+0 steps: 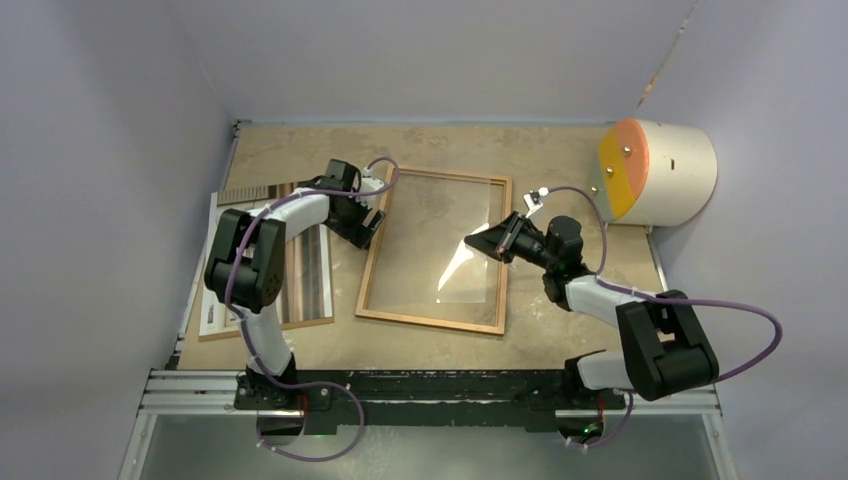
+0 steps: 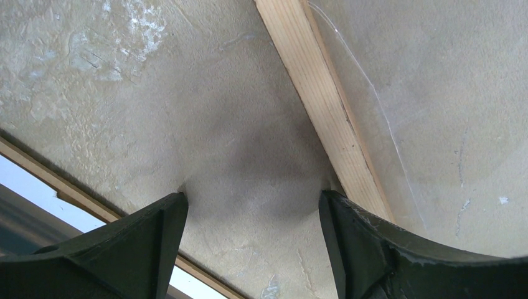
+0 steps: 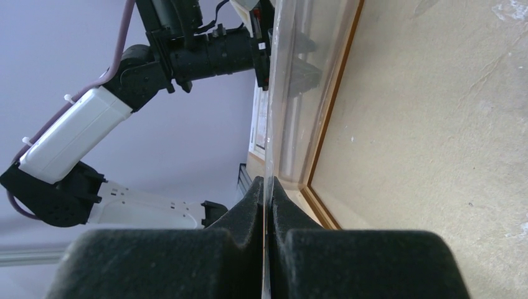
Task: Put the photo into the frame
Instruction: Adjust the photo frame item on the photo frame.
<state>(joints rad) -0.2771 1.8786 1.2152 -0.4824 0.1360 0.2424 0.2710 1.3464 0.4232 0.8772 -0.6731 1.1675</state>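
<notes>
Your right tool (image 1: 497,243) is pressed together on one edge of a clear glass pane (image 1: 462,278). In the right wrist view its two pads (image 3: 246,215) meet, and the thin sheet runs up between them. The pane stands tilted, with the pinched edge lifted at centre-right of the top view. The rest slopes down toward the inside of the frame (image 1: 430,322).

The frame lies flat on the tabletop (image 1: 560,335) in the middle of the top view, its long sides running from bottom to top of the picture. Inside it you see only bare tabletop, the pane and the tips of your right tool.

Your left tool (image 1: 360,228) is spread wide and holds nothing. It sits just outside the frame's upper-left rail. In the left wrist view both dark fingers (image 2: 140,246) point down at the tabletop, with the pale wooden rail (image 2: 324,106) passing beside the one on the right. You cannot tell whether the tips touch the surface. A thin clear edge of the pane (image 2: 380,112) shows just beyond that rail.

The photo (image 1: 312,268) is outside the frame, at the left of the top view and partly under your left arm. Its pale vertical stripes face up. It rests on a brown backing board (image 1: 300,325), whose edge shows along the bottom. Dark marks on the white margin at the far left are too small to read.

A cream drum (image 1: 670,170) with an orange and green face lies on its side at the upper right, well apart from the frame.
</notes>
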